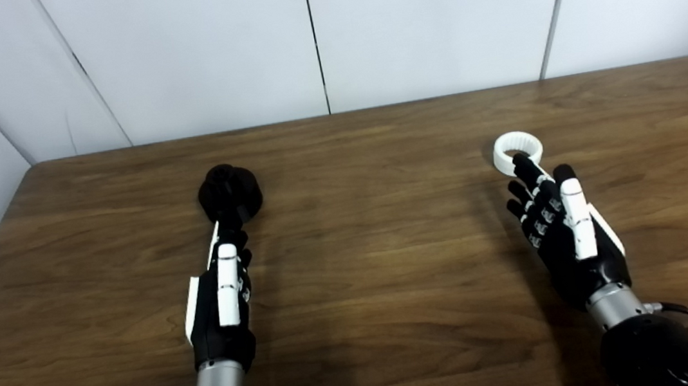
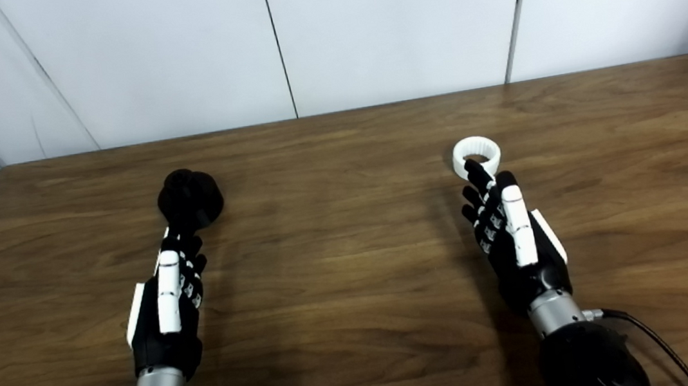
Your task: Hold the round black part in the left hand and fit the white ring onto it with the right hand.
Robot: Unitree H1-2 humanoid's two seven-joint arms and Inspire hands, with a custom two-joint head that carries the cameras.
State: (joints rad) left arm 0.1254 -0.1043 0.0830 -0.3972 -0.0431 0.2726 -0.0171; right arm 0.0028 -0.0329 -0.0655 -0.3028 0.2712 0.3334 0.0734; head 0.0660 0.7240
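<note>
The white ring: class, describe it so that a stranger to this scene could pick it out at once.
Start at the wooden table and follow the right hand to its fingertips. There lies the white ring, one fingertip over its near edge. It is the only white, hollow object; the round black part by the left hand is dark.

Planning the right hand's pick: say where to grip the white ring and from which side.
Pinch the ring across its near wall, one fingertip inside the hole and the thumb outside, coming from the robot's side. It seems to lie flat on the table with the hole up, and the right hand already has its fingers over that near edge.
</note>
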